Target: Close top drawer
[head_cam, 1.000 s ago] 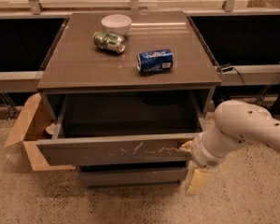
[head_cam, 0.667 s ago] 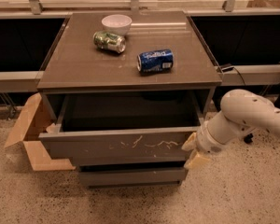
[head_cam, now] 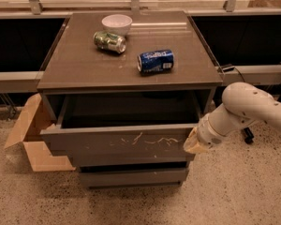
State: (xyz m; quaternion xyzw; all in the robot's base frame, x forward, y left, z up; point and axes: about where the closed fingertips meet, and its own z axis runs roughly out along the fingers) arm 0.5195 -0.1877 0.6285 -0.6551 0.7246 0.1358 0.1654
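The top drawer (head_cam: pixel 122 142) is a wide grey-brown drawer with pale squiggly scratches on its front panel. It stands partly pulled out of the cabinet, and its dark inside shows. My gripper (head_cam: pixel 193 144) is at the end of the white arm (head_cam: pixel 246 109) coming in from the right. It rests against the right end of the drawer's front panel.
On the cabinet top (head_cam: pixel 70 69) are a white bowl (head_cam: pixel 116 23), a green can (head_cam: pixel 109 41) lying on its side and a blue can (head_cam: pixel 155 61) lying on its side. An open cardboard box (head_cam: pixel 30 135) stands left of the cabinet. A lower drawer front (head_cam: pixel 131 176) sits below.
My gripper has moved level toward the cabinet, to the right end of the drawer's front panel. The drawer has slid back a little into the cabinet.
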